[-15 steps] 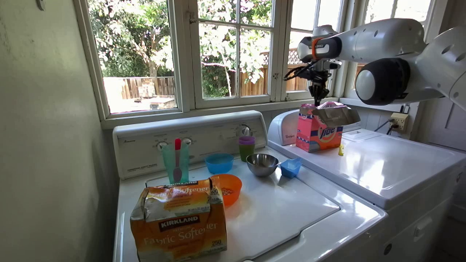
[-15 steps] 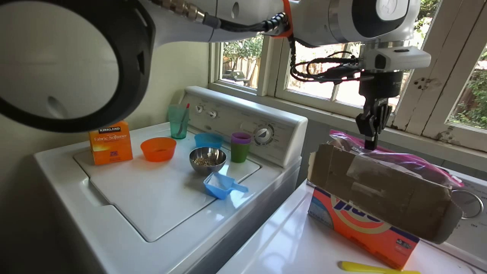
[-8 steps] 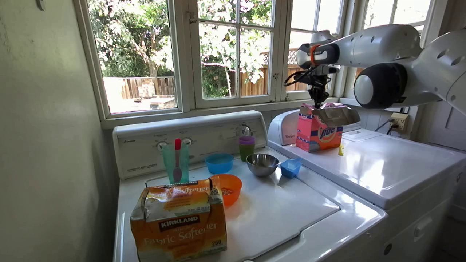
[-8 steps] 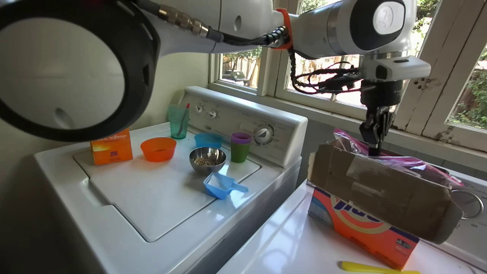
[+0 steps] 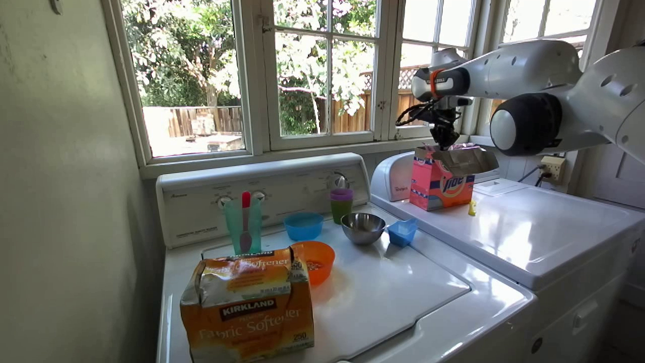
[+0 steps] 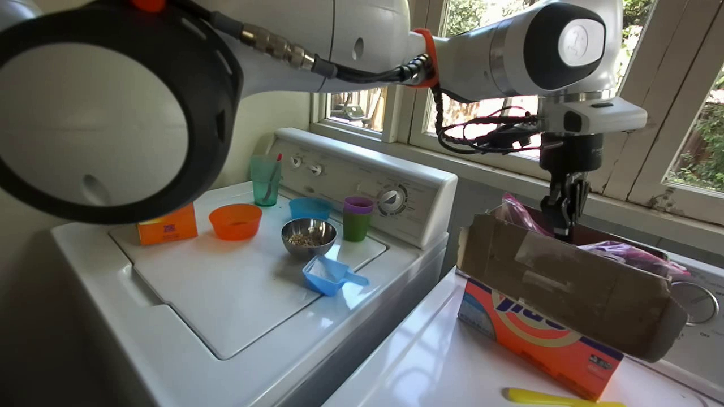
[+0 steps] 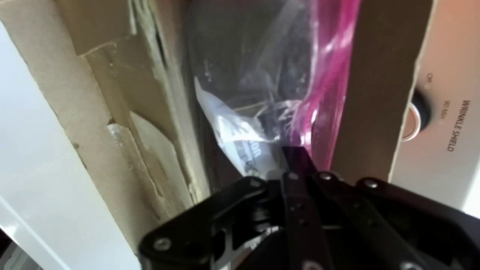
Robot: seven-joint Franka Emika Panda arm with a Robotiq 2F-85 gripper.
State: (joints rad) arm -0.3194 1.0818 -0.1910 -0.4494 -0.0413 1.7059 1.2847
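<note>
1 white printed piece (image 7: 240, 133) shows only in the wrist view, near the gripper (image 7: 296, 159), jaws together.

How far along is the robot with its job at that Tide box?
Seemingly done: the Tide box stands open, its cardboard flap folded outward. In hand: the shut pincer dips into the box at the pink-edged plastic bag; whether it pinches the bag, I can't tell. Left, perhaps: the rest of the work on that bag, which sits inside the box.
</note>
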